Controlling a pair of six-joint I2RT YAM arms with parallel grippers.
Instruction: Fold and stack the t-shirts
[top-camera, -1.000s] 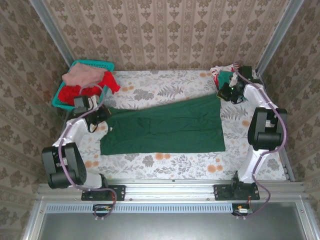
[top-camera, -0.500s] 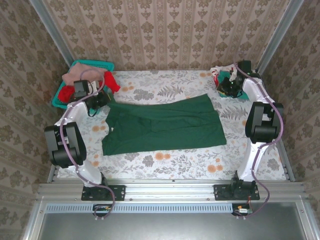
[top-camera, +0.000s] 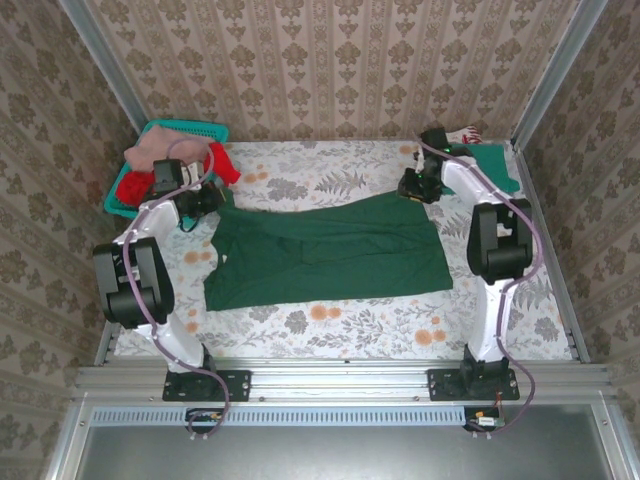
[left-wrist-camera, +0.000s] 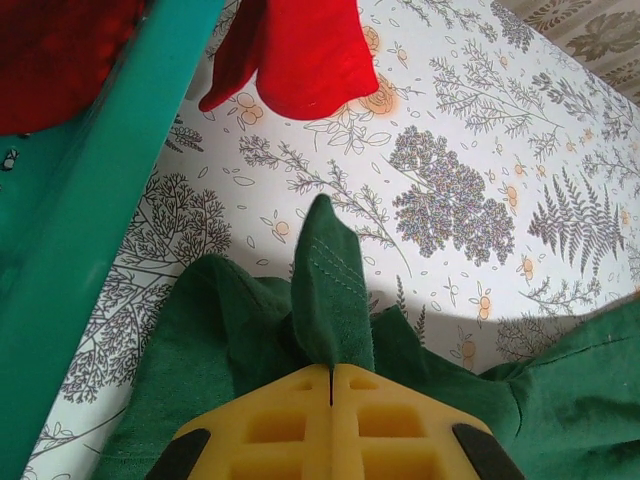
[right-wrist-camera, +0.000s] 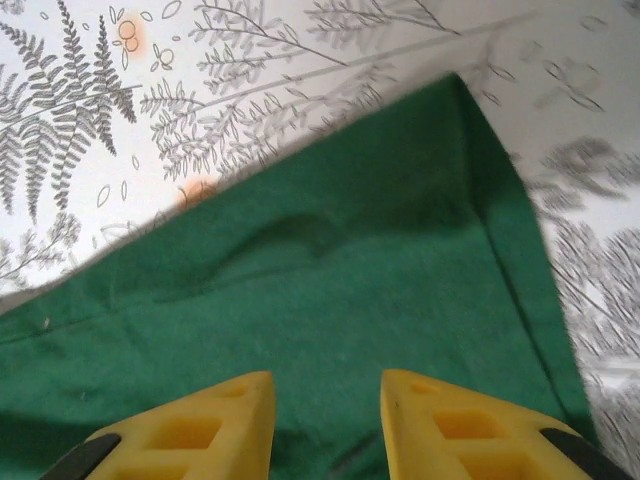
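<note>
While the green t-shirt (top-camera: 330, 250) lies flat beside the basket (top-camera: 195, 129), its long axis running away from it, the left gripper (left-wrist-camera: 331, 372) clamps the basket-side edge tight; the right gripper (right-wrist-camera: 325, 392) stands with fingers partly apart over the far corner, gripping nothing.

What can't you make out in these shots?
Top view: corner pile, partly behind the right arm; shirt count unclear.
Top view: inside the basket, under the pink shirt.
Left wrist view: red shirt, cut by the top edge.
Right wrist view: near part of green shirt, hidden by right gripper and bottom edge.
</note>
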